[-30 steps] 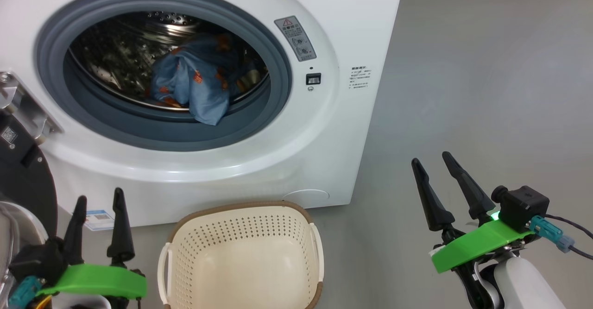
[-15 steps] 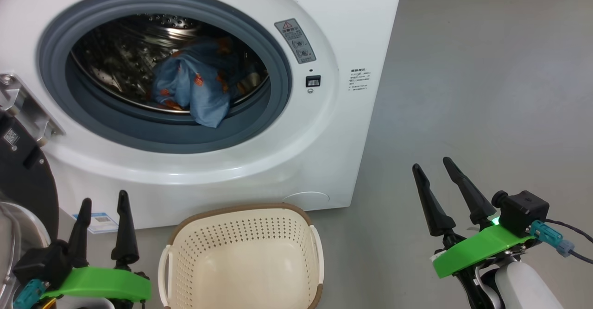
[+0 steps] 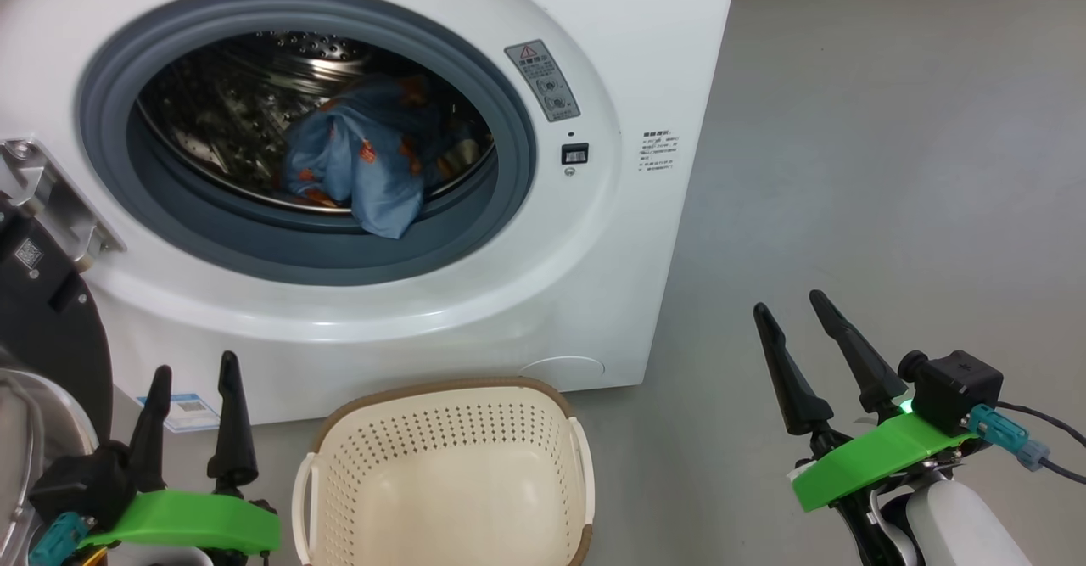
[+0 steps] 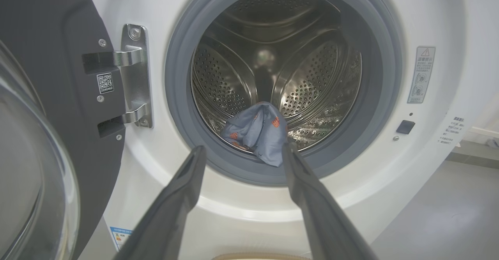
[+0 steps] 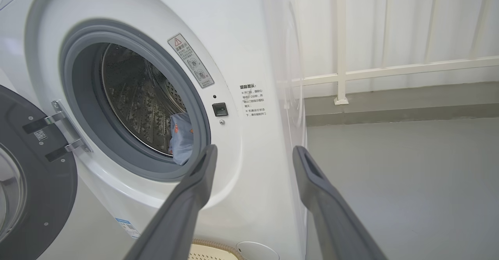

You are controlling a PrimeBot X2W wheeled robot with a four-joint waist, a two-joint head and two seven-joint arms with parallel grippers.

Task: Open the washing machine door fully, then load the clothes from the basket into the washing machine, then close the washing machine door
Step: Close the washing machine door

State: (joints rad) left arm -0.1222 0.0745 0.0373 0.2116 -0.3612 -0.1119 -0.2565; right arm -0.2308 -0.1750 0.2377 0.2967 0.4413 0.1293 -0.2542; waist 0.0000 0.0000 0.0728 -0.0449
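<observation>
**Washing machine** (image 3: 543,311): white front-loader, at the left of the head view, porthole uncovered.

**Washing machine door** (image 3: 42,328): swung out to the robot's left on a steel hinge (image 3: 51,201). Shows the black inner rim and, at the lower left corner, an edge of the glass bowl. Judged fully open.

**Clothes:** light blue cloth with orange figures (image 3: 365,167), heaped at the front of the perforated steel drum (image 3: 212,125). One fold droops over the drum lip onto the grey gasket (image 3: 280,248). Small yellowish patch behind it, too small to identify.

**Basket** (image 3: 441,430): cream, perforated, brown-rimmed. Sits on the floor just in front of the machine, between the two grippers. Holds nothing visible.

**Left gripper** (image 3: 194,365): fingers apart, gripping nothing. Hovers beside the basket and near the door rim, aimed at the porthole in its wrist view.

**Right gripper** (image 3: 787,301): fingers apart, gripping nothing. Hovers over bare floor, well apart from the machine's right side.

**Step in hand, as judged:** loading done or nearly done, closing next.

**Handling notes:**
- Push the drooping fold back past the gasket before swinging the door; otherwise risks a pinch between glass and rubber, and a latch that fails to catch.
- Use the left gripper, nearest the door.
- Press on the outer face near the free edge, far from the hinge, for the easiest swing.
- Follow the door's arc rather than a straight line.
- Pass clear of the basket rim.
- Finish with a firm push toward the latch slot (image 3: 574,154).
- Keep the right gripper out of the door's path.
</observation>
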